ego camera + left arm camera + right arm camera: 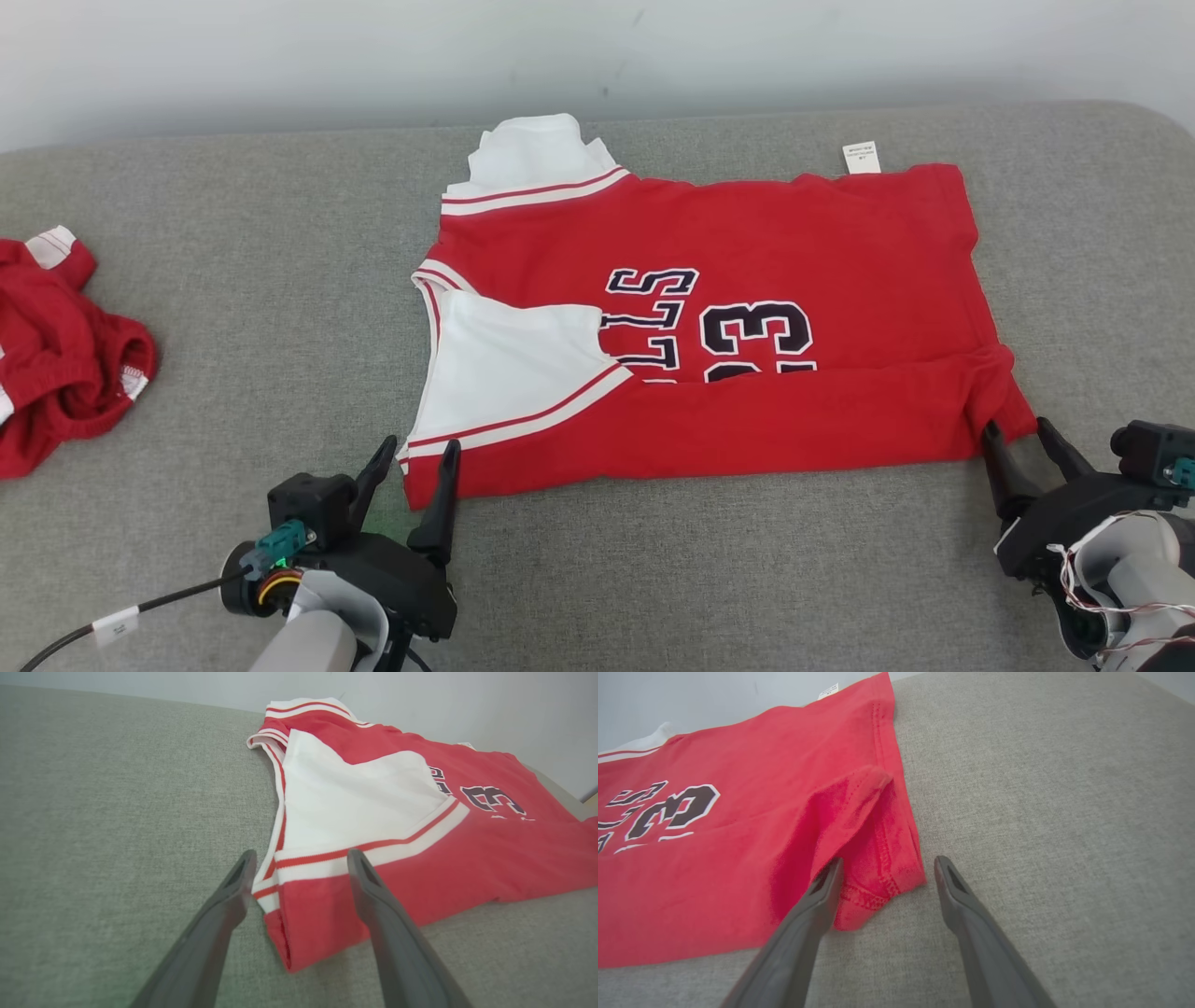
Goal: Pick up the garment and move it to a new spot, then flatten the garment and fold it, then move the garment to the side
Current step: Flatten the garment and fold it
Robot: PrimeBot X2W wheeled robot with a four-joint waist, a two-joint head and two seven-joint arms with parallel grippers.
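The garment [747,280] is a red jersey with white sleeves and dark lettering, lying flat on the grey cushion with its near edge folded over. My left gripper [415,450] stands open at the jersey's near left corner, fingers straddling the striped hem [299,882]. At the near right corner my right gripper [1018,431] is open too, its fingers either side of the bunched red corner [882,877]. Neither gripper holds cloth.
A second red garment [65,345] lies crumpled at the cushion's left edge. The grey cushion [233,280] runs back to a pale wall [280,56]. A small white label [861,157] sticks out from the jersey's far edge.
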